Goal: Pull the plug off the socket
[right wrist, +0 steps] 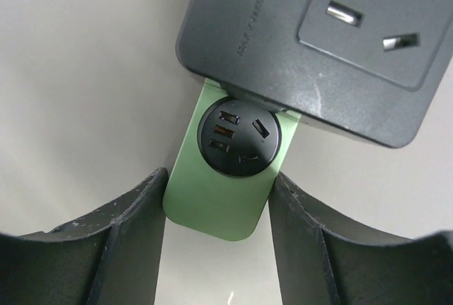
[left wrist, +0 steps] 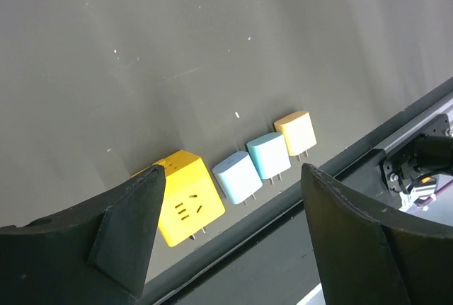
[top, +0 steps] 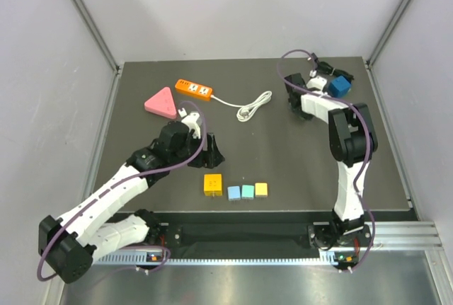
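the right claw (right wrist: pixel 217 176) bracketed a pale green plastic plug (right wrist: pixel 212 209), seated in the black plastic power strip (right wrist: pixel 283 43) at the far right of the dark desk (top: pixel 283 156). its pads (right wrist: pixel 141 220) sat at the plug's flat sides, a firm pinch unconfirmed. the shell looked light, rigid and smooth (likely slippery), favouring a hold on those flanks and a straight pull. the left claw (left wrist: pixel 232 172) hung spread, empty.
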Robot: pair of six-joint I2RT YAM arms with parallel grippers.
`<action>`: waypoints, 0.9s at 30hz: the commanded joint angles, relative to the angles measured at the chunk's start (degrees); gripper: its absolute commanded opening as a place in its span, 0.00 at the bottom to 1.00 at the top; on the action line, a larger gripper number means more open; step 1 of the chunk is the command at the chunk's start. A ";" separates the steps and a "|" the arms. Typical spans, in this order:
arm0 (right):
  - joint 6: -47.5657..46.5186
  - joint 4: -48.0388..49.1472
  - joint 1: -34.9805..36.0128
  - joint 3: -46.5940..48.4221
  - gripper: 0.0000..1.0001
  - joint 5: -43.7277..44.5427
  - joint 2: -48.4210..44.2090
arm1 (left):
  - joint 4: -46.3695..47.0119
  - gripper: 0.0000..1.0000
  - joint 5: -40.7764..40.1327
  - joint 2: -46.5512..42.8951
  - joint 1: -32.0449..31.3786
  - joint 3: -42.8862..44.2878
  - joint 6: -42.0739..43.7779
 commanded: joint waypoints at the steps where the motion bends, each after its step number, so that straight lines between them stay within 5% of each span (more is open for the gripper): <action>1: 4.85 -0.98 8.52 -2.94 0.00 -8.27 -5.56 | 3.06 0.82 1.13 1.62 -0.25 1.13 1.52; 7: 14.53 2.36 19.59 -11.46 0.06 -9.52 -12.94 | 3.58 0.82 2.36 6.36 -0.25 2.89 2.66; 11: 14.37 2.63 24.70 -11.21 0.37 -10.13 -13.31 | 4.73 0.83 2.63 8.47 -0.25 3.24 3.01; 17: 3.83 -0.18 22.34 -7.35 0.84 -12.50 -16.64 | 6.74 0.88 3.42 11.46 -0.25 3.86 2.93; 20: -2.13 -1.50 20.76 -9.26 0.97 -14.43 -24.33 | 9.46 0.90 3.95 14.35 -0.25 4.82 2.84; 27: -8.64 -2.12 16.01 -16.82 1.00 -17.42 -39.21 | 14.74 0.89 4.38 25.06 -0.34 9.30 4.68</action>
